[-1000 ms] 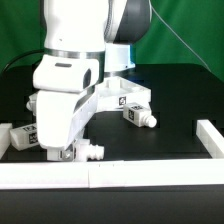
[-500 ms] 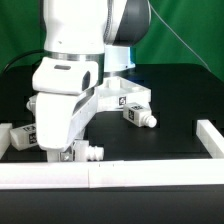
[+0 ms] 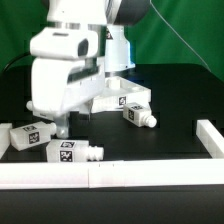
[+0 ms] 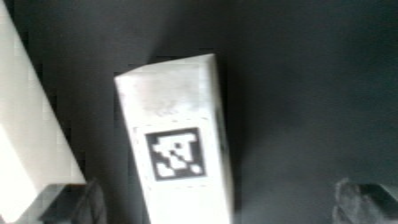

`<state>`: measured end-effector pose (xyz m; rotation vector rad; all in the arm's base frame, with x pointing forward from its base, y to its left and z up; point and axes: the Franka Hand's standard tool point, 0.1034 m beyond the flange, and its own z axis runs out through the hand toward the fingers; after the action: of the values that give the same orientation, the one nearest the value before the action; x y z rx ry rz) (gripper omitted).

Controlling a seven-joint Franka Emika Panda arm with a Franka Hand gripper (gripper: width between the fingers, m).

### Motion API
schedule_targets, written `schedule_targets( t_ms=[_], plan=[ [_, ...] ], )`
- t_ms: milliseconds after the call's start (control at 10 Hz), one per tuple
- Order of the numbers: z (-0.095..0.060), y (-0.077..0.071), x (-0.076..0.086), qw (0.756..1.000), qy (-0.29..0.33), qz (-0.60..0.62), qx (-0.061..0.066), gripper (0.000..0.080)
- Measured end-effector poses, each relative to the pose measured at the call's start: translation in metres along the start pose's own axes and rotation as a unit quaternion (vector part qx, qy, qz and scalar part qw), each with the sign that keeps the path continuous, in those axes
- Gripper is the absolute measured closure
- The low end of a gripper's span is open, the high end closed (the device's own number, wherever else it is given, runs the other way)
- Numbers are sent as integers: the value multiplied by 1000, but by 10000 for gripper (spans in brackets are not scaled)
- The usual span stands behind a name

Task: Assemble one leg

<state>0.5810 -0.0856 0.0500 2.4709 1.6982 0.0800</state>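
A leg [image 3: 70,152], a small white block with a square tag, lies flat on the black table by the front white wall, its round peg [image 3: 96,155] toward the exterior view's right. My gripper [image 3: 62,127] hangs just above it, open and empty. In the wrist view the leg [image 4: 178,145] lies below and between the two spread fingers [image 4: 63,205], nearer one of them and touching neither. A second leg [image 3: 28,135] lies at the exterior view's left. A third leg [image 3: 140,117] lies at the right of the white square top [image 3: 118,98].
A low white wall [image 3: 150,176] runs along the front, with a side piece [image 3: 212,137] at the exterior view's right. It also shows in the wrist view [image 4: 27,130] beside the leg. Green backdrop behind the table.
The arm has risen from the table. The leg it was low over now lies free by the front wall, with the fingers above it.
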Motion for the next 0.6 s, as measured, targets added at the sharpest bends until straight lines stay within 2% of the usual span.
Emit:
schedule_targets(
  t_ms=[100,200,300,400,600],
  plan=[
    [-20,-9,6,999,1,36,-5,151],
    [-33,-21,16,996,4,87,-8,151],
    [-34,-41,29,994,9,110,-6,151],
    [-32,-56,43,991,9,136,2,151],
    [-32,-54,44,993,11,120,2,151]
  ],
)
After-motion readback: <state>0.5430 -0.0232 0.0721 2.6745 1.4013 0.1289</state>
